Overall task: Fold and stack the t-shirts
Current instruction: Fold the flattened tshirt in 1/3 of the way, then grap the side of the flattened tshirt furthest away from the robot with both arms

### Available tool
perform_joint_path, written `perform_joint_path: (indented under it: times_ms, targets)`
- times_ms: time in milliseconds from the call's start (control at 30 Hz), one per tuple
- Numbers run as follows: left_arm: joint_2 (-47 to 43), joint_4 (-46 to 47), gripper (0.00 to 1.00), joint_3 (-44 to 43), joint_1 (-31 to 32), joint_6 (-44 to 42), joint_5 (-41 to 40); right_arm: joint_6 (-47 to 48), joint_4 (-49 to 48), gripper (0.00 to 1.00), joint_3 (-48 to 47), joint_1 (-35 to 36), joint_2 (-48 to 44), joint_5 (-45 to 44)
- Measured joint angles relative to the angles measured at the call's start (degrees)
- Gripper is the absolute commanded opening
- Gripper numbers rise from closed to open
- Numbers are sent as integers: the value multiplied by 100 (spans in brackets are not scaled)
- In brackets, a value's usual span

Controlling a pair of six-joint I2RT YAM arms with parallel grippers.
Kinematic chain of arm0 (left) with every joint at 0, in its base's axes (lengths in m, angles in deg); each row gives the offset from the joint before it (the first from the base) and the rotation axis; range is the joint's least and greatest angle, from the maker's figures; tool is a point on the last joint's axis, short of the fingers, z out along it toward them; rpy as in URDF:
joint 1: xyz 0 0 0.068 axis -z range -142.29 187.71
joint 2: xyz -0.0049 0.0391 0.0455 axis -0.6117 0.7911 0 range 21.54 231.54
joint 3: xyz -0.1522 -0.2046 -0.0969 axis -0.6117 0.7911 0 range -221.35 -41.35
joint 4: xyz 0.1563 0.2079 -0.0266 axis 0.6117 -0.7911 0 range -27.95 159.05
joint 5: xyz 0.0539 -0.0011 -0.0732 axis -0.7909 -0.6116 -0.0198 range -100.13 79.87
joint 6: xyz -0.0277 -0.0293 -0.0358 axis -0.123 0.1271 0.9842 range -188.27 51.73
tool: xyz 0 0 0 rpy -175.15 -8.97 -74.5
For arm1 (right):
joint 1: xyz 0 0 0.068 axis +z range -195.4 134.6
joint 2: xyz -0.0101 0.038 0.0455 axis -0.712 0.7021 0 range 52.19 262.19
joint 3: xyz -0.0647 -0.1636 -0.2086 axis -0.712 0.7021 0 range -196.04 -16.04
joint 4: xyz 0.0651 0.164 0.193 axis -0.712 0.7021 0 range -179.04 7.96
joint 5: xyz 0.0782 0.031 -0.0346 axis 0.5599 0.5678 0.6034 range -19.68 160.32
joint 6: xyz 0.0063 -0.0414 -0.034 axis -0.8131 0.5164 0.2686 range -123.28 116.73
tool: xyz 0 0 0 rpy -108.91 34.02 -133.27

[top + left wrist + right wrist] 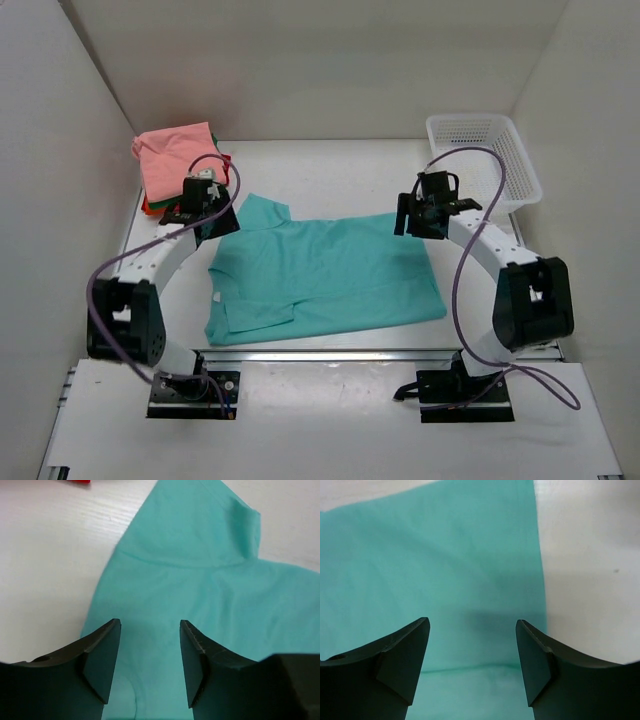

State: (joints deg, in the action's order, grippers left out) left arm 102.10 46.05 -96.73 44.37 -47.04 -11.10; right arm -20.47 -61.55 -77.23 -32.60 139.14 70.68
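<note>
T-shirt (330, 272) lies centrally; folded stack (178, 158) behind-left, basket (522, 165) behind-right.

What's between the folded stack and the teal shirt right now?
Only bare table, shown in the left wrist view; in the top view the left gripper hangs over that stretch.

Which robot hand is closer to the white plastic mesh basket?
The right one. The right gripper is over the edge of the teal cotton t-shirt, close beside the white plastic mesh basket; the left gripper is far off, beside the folded salmon-pink t-shirt.
</note>
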Motion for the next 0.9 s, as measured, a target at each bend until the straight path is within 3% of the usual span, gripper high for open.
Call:
perform_joint_path:
  times_ms: [300,500,567,600,667,700,900]
  targets:
    - [2776,625,61,-1714,96,-581,-184,289,-404,69,-400,-144,754,-55]
    - [3287,424,63,-1928,142,-739,-417,398,-509,71,-619,-212,1193,-57]
    - [3438,107,53,-2258,140,-831,-378,415,-509,71,-728,-223,1351,-68]
    - [3541,20,32,-2424,138,-872,-350,420,-511,72,-811,-234,1464,-83]
    - [3821,-286,7,-2841,153,-1016,-271,422,-505,72,-942,-236,1615,-107]
    - [3930,-396,0,-2973,160,-1086,-247,420,-509,72,-1029,-243,1705,-120]
    - [3932,-511,0,-2990,304,-1307,-173,389,-463,74,-1602,-260,2238,-249]
